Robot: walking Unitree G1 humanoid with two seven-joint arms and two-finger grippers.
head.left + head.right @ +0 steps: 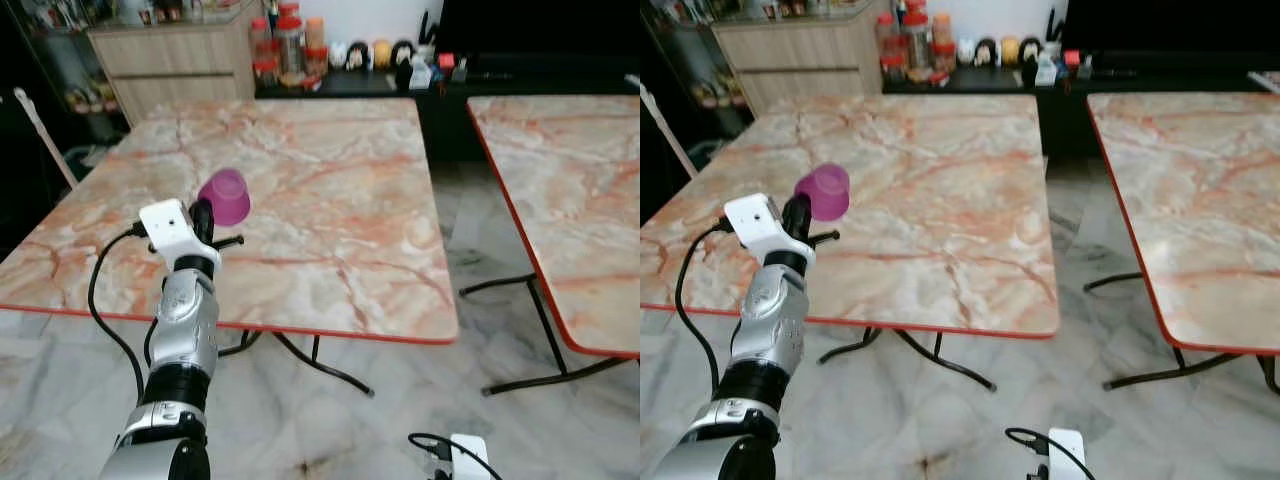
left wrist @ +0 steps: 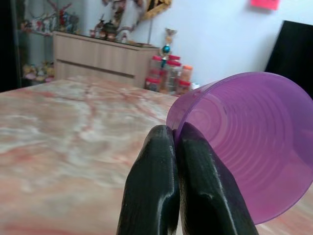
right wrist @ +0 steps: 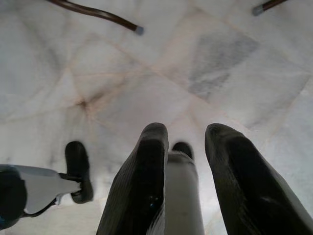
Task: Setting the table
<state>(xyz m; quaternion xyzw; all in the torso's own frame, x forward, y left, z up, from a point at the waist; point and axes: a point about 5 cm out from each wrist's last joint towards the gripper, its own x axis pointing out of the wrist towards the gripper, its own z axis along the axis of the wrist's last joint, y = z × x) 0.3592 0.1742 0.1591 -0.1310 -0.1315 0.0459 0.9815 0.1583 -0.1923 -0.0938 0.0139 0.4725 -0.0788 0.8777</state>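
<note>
Purple plastic cup (image 1: 226, 196) is pinched by its rim in the left gripper (image 1: 204, 215), tilted above the marble table (image 1: 330, 200). Next, probably: upright it, lower toward 12 o'clock. Right gripper (image 3: 183, 147) hangs spread.

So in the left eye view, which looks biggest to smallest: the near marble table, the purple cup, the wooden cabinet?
1. Marble table.
2. Wooden cabinet, though it stands farther back.
3. Purple cup, pinched in the left tool.

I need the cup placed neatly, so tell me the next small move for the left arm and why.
Probably turn the wrist to bring the purple cup upright, then lower it. The left end effector pinches the cup's rim, and the cup hangs tilted on its side above the marble table, so releasing now would likely let it roll.
</note>
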